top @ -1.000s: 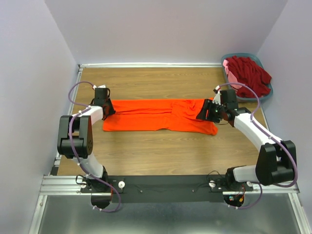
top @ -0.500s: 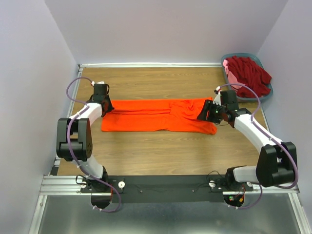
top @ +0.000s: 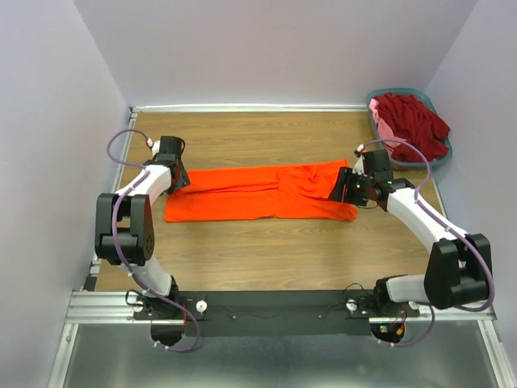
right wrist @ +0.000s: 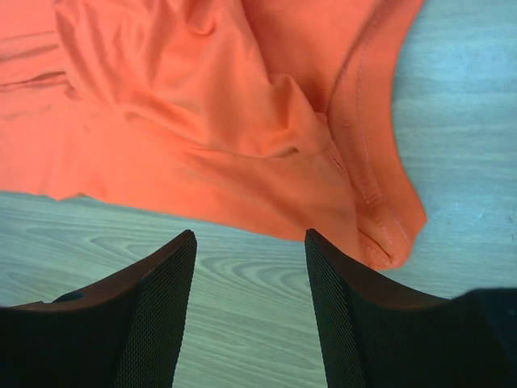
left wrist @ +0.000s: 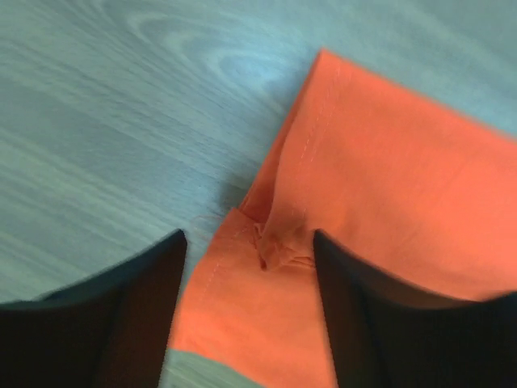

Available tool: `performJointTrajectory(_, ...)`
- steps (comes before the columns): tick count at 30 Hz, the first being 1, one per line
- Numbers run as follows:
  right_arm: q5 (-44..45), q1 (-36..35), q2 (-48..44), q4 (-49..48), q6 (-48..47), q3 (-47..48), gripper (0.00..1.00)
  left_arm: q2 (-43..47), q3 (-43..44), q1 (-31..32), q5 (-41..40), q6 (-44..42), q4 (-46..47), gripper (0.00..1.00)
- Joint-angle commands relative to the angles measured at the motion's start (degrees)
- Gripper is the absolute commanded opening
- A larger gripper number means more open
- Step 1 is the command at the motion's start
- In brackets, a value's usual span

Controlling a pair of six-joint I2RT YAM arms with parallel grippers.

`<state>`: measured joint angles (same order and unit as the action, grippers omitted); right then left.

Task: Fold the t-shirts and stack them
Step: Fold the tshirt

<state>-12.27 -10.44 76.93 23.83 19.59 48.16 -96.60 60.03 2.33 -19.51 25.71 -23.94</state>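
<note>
From where I stand, the bright orange t-shirt lies stretched in a long band across the middle of the wooden table, running from the left of the overhead view to the right. The left gripper sits at the shirt's left end. In its wrist view its two dark fingers stand apart, with a small puckered bump of orange cloth at the shirt's corner lying loose in the gap between them, not pinched. The right gripper sits at the shirt's right end, also with its fingers spread. They frame bare wood at the bottom of its wrist view, just below the shirt's edge, where the cloth is rumpled into folds and a stitched curved hem runs down the right side. In the upper right corner of the overhead view a grey-blue basket holds a heaped dark red shirt, with a bit of pink shirt showing at its left side.
</note>
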Motion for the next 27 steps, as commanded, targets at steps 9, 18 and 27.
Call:
performJointTrajectory(9, 5.84, -6.35, 10.16, -1.33, -2.2, 12.48, 0.53, 12.48, 1.32, 14.78, 3.65, 5.83, 0.82, 0.82)
performJointTrajectory(18, 5.15, -6.26, 25.36, -5.11, -1.84, 23.01, 0.51, 6.08, 4.47, 23.77, 21.61, 7.16, 18.93, 0.8)
performJointTrajectory(27, 0.77, -3.89, 30.47, -6.78, -1.84, 26.02, 0.51, -10.79, 18.62, 30.54, 23.55, 4.78, 22.45, 0.79)
